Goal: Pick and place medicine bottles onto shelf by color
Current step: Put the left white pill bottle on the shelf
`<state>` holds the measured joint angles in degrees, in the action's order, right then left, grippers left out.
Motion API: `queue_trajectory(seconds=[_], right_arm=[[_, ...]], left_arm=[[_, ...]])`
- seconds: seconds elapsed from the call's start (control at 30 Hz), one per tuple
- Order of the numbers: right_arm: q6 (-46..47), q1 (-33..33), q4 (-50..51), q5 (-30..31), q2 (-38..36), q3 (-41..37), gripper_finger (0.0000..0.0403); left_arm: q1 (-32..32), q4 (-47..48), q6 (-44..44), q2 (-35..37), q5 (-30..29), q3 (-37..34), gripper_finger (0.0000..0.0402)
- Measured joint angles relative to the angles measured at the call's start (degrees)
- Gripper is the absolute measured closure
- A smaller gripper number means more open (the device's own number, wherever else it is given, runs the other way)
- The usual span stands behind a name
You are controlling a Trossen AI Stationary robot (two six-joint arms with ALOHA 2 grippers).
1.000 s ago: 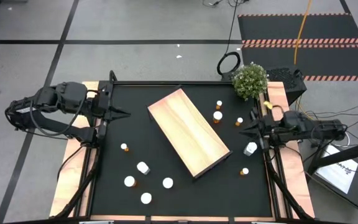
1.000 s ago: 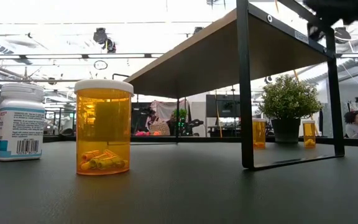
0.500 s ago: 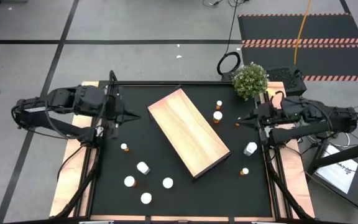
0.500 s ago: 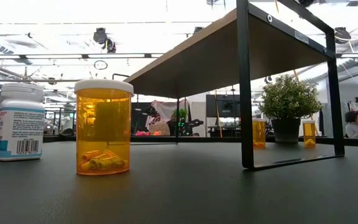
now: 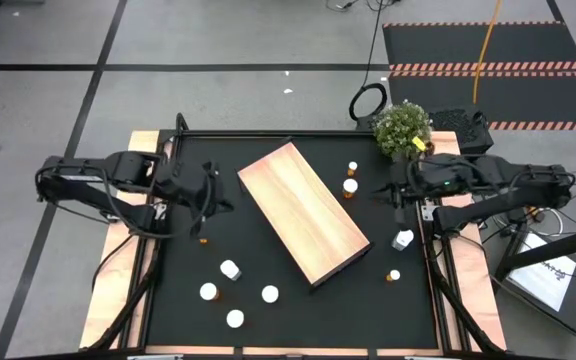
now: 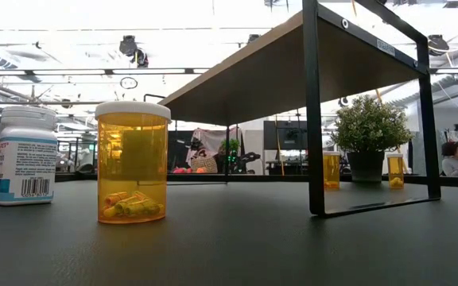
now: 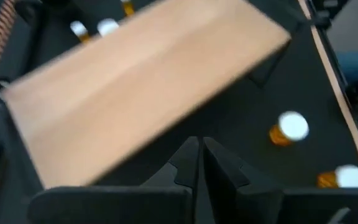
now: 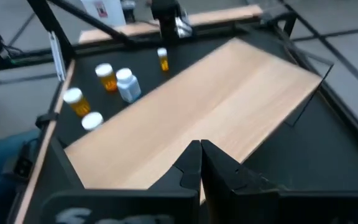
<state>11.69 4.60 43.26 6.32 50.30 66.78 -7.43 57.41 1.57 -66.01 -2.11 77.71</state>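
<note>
Standing nearest in the low view: one orange translucent cylindrical medicine bottle with white cap (image 6: 132, 163) and one white labelled plastic bottle (image 6: 25, 156), both upright on the black desk (image 5: 268, 270). Mid-desk: large rectangular light-wood shelf (image 5: 303, 211), top bare, set diagonally; no bottle yet placed. Loose white-capped bottles grouped at the near-left (image 5: 231, 270) and beyond the shelf's right side (image 5: 350, 187). Change noted: both arms have swung inward from the side rails; left pincer (image 5: 211, 192) clenched, empty, near the shelf's left corner; right pincer (image 5: 396, 192) clenched, empty, beside the far-right bottles. Sorting judged barely begun. Open room: wide black lanes either side of the shelf; raised desk frame bounds all edges; small green potted plant (image 5: 402, 128) at far-right corner.
</note>
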Motion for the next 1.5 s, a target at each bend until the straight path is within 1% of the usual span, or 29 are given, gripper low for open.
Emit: queue_trajectory(seconds=[0.1, 0.3, 0.43, 0.6, 0.7, 0.8, 0.87, 0.93, 1.07, 1.2, 1.37, 1.5], right_arm=[[0.0, 0.0, -0.3, 1.7, 1.5, 0.0, 0.0403], [-2.3, 0.1, -3.6, 7.5, 3.7, 0.0, 0.0403], [-3.6, 0.1, -5.7, 7.4, 4.6, 0.0, 0.0403], [-3.4, 1.9, -5.8, 7.4, 6.1, 0.0, 0.0403], [-3.2, 3.7, -5.8, 7.8, 7.2, 0.0, 0.0403], [-3.5, 5.7, -6.4, 10.3, 8.1, 0.0, 0.0403], [-3.6, 6.7, -7.0, 11.8, 8.6, 0.0, 0.0403], [-4.1, 7.6, -7.9, 12.4, 8.9, 0.0, 0.0403], [-5.5, 9.4, -9.3, 13.4, 9.2, 0.0, 0.0403], [-5.5, 10.6, -9.5, 13.4, 9.2, 0.0, 0.0403], [-6.8, 11.9, -14.0, 13.4, 9.2, -2.9, 0.0403], [-9.1, 12.3, -16.5, 13.4, 9.2, -4.5, 0.0403]], left_arm=[[-2.6, 1.3, 2.2, -1.2, 0.0, 0.0, 0.0376], [-7.0, 5.1, 7.2, -2.4, -1.0, -1.0, 0.0376], [-8.9, 5.6, 9.5, -1.9, -0.9, -4.9, 0.0376], [-11.6, 5.2, 11.9, -1.8, -0.9, -10.2, 0.0375], [-13.1, 2.0, 12.2, -2.0, -0.9, -13.4, 0.0368], [-14.5, -0.4, 12.1, -2.0, 0.8, -16.4, 0.0338], [-15.1, -2.2, 11.9, -2.2, 2.5, -18.0, 0.0307], [-15.4, -4.7, 11.8, -2.3, 2.6, -19.3, 0.0271], [-15.7, -7.2, 12.7, -2.5, 2.5, -20.0, 0.0204], [-16.3, -8.4, 14.7, -3.9, 3.3, -20.1, 0.0150], [-17.7, -9.1, 12.1, -9.3, 3.6, -20.1, 0.0100], [-17.8, -9.9, 10.2, -13.5, 3.6, -20.1, 0.0077]])
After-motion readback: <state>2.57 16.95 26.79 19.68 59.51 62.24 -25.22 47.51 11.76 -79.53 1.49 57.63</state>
